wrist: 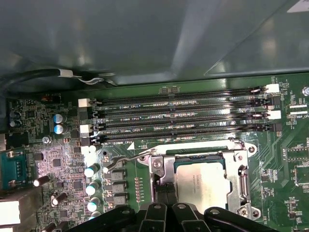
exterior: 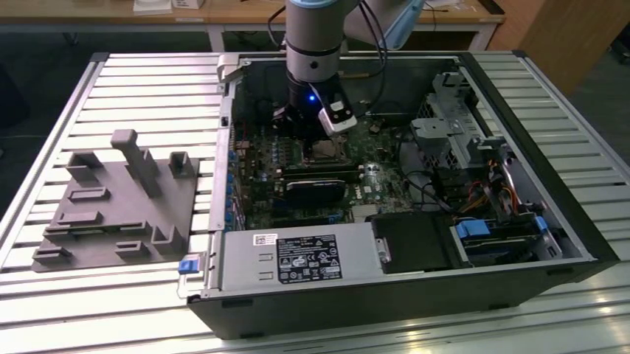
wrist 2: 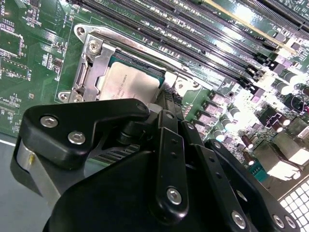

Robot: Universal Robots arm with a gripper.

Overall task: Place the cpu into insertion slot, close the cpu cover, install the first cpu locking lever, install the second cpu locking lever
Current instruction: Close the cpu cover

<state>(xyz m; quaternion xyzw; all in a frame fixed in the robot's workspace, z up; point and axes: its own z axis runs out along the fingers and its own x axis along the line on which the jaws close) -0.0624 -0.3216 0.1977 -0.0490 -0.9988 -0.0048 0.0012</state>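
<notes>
the cpu (wrist: 200,186) lies flat in its socket on the motherboard (wrist: 289,193); the cpu cover (wrist: 240,181) frames it; the gripper (wrist: 164,191) hangs at the socket's edge, jaws drawn narrow, nothing seen between them; open computer case (exterior: 394,310) around

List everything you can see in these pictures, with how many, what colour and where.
computer case: one, black, open, on the slatted table
fixture block: one, grey, on the table at the exterior view's left
power supply: one, silver, at the case's near edge
motherboard: one, green, inside the case
cpu: one, silver-grey, seated on the motherboard
cpu cover: one, silvery, framing the cpu
memory slots: more than four, black, beside the cpu
arm: one, grey, reaching down into the case
gripper: one, black, right beside the cpu
</notes>
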